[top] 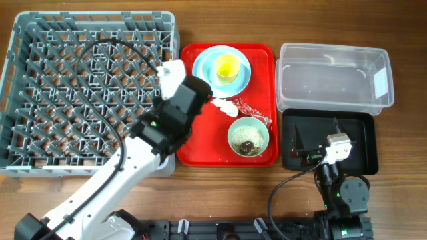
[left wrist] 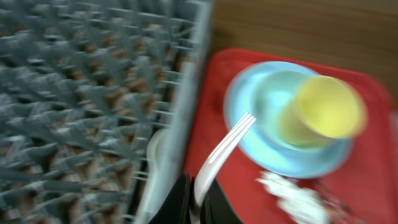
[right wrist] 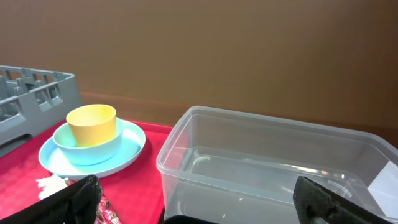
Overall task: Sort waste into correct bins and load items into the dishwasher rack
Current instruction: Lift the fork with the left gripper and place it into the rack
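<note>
Surface: brown wooden table (top: 400,27) seen from above, with both arms reaching in from its near edge.
Left gripper (left wrist: 198,196): clamped on the handle of the white fork (left wrist: 225,144), whose tines point up and away from the fingers.
Red tray (top: 200,143): under the fork, its left edge directly ahead of the left gripper.
Dishwasher rack (top: 87,93): just left of the left gripper, with its grey wall running alongside the fork.
Plate (left wrist: 267,158): ahead and to the right of the left gripper, on the red tray.
Pale bowl (right wrist: 87,150): sits on the plate with the yellow cup (left wrist: 326,106) standing inside it.
Tissue (left wrist: 292,194): close on the left gripper's right, on the tray just beside the plate.
Red wrapper (top: 250,112): just beyond the tissue, farther right of that gripper.
Second bowl (top: 231,133): past the wrapper, at the tray's near right part, holding white and brown food scraps (top: 248,143).
Right gripper (right wrist: 196,186): fingers spread wide with nothing between them, above the black tray (top: 363,143).
Clear tub (right wrist: 261,162): directly ahead of the right gripper, just beyond the black tray.
</note>
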